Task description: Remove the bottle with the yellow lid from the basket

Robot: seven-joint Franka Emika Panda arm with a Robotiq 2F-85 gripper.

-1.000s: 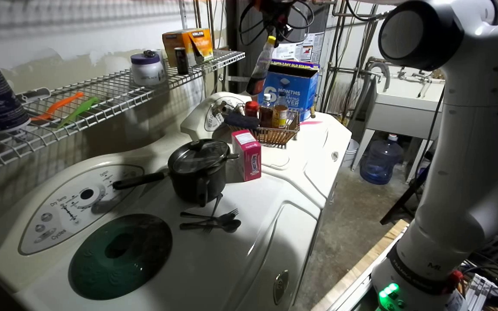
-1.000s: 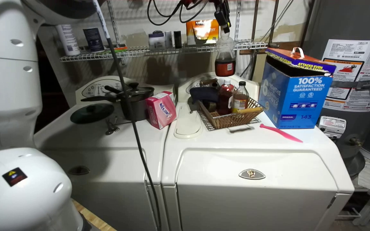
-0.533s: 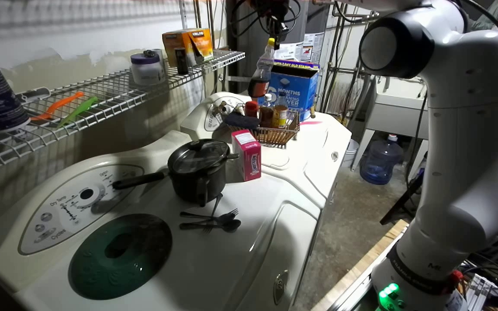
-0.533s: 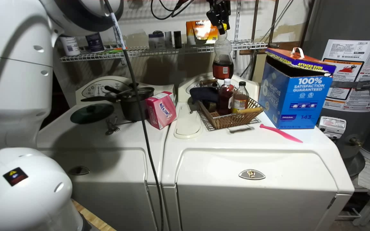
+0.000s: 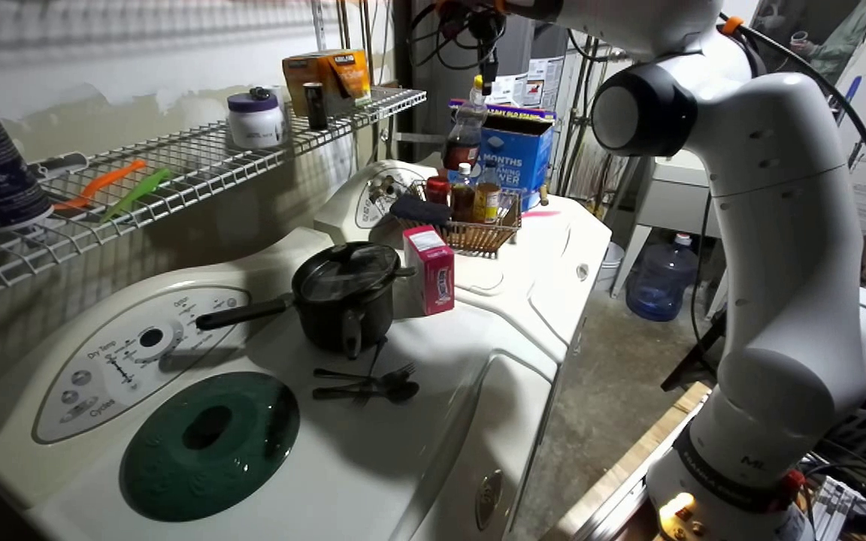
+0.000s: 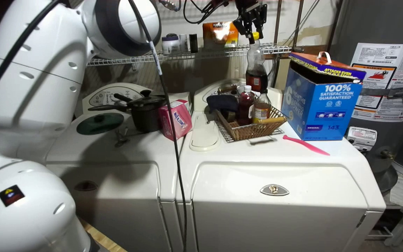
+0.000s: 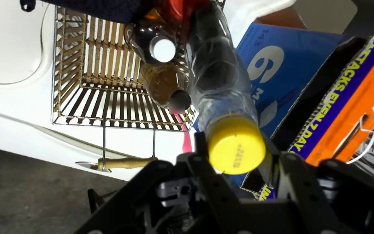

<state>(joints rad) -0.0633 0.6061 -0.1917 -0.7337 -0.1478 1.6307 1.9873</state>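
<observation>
The bottle with the yellow lid [image 6: 256,66] is a clear bottle with dark red liquid low in it. It also shows in an exterior view [image 5: 465,131] and in the wrist view [image 7: 216,71]. My gripper [image 6: 255,36] is shut on it at the yellow cap, with a finger on each side in the wrist view [image 7: 235,146]. The bottle hangs in the air, slightly tilted, its base hidden behind the other bottles in both exterior views. The brown woven basket [image 6: 254,132] stands below and in front of it, also in the wrist view [image 7: 70,74].
The basket holds a white-capped bottle [image 6: 246,105], a black-capped bottle [image 6: 262,108], a red-capped item [image 5: 437,189] and a dark cloth [image 6: 222,104]. A blue box [image 6: 322,108] stands beside it. A pink carton [image 5: 430,270], a pot [image 5: 346,308] and a wire shelf [image 5: 207,165] are nearby.
The gripper and held bottle have moved right and lower in both exterior views. The bottle hangs more upright in an exterior view. The arm's base light changed from green to amber.
</observation>
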